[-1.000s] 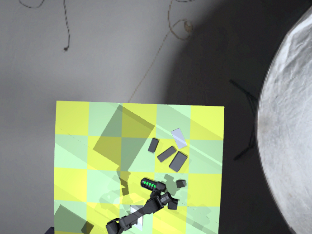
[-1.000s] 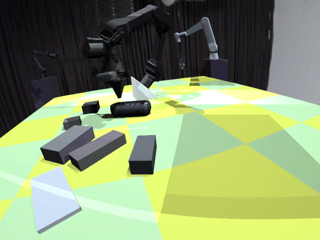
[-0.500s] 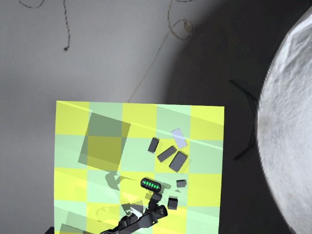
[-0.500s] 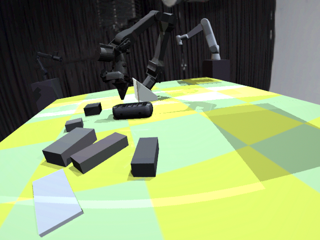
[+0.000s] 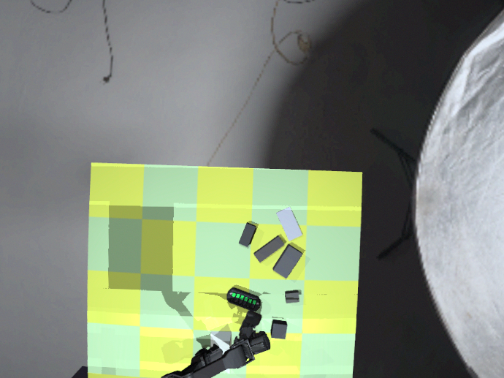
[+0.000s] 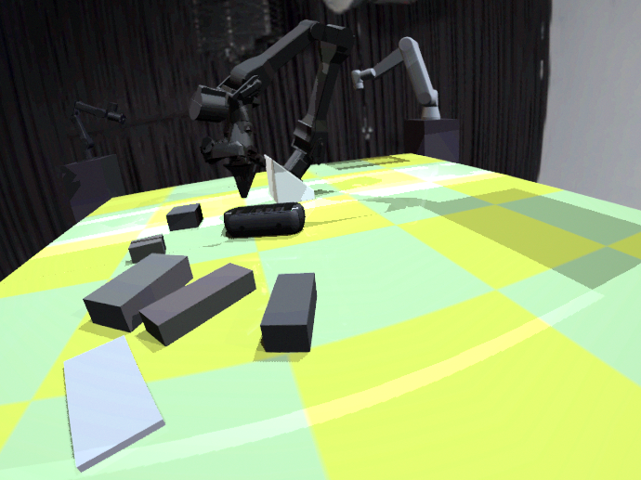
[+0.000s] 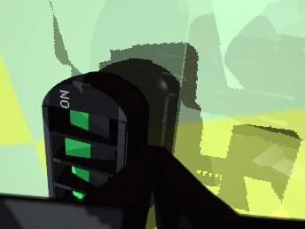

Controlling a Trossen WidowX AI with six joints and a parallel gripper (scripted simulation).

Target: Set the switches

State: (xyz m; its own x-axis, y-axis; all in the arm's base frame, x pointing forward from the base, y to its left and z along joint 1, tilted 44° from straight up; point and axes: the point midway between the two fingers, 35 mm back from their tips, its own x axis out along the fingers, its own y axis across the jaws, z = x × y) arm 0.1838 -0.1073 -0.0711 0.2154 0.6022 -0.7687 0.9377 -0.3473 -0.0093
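Our gripper (image 6: 243, 190) is pinched shut on nothing, beside the controller unit (image 5: 244, 299), which sits flat; label match unknown.

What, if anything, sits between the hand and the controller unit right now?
Nothing visible. The shut hand hangs just beside the controller unit, with only bare bench between them. The nearest small grey block lies off to one side.

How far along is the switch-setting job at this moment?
The controller unit sits flat on its base on the bench, switches up. The gripper is shut, holds nothing and hangs clear of the unit, beside one end. Whether the green-marked switches match the label cannot be told; it is hidden underneath. Left: any needed corrections, then moving the arm away.
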